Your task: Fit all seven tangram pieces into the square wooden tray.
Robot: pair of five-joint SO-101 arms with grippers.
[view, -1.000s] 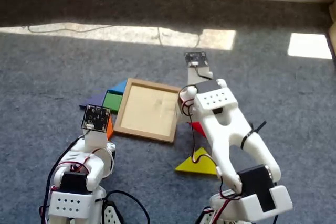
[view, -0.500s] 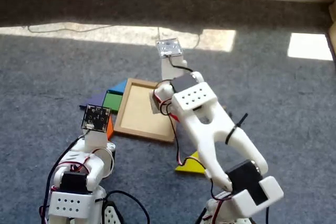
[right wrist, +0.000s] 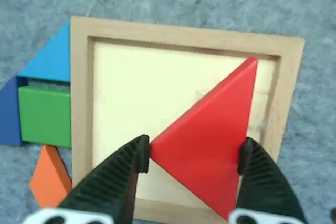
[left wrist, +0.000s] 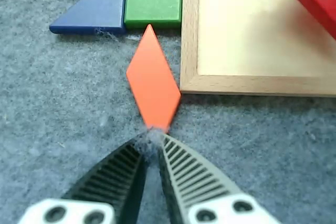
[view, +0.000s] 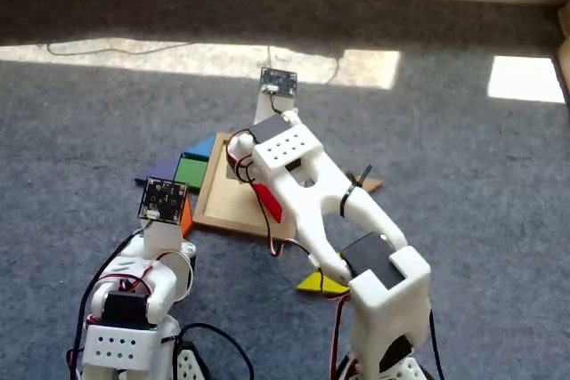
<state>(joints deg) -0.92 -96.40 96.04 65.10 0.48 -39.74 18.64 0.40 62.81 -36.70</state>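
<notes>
The right gripper (right wrist: 194, 148) clamps the red triangle (right wrist: 215, 119) edge to edge, holding it over the square wooden tray (right wrist: 184, 31) with one tip near a tray corner. The left gripper (left wrist: 152, 142), jaws all but closed on nothing, sits by the orange parallelogram (left wrist: 152, 85) outside the tray's edge. The triangle looks stiff, light and smooth, so it could pivot between the pads; gripping across its middle seems safest.

red triangle (right wrist: 205, 145) held over wooden tray (right wrist: 79, 103); orange piece (right wrist: 50, 177) beside
</notes>
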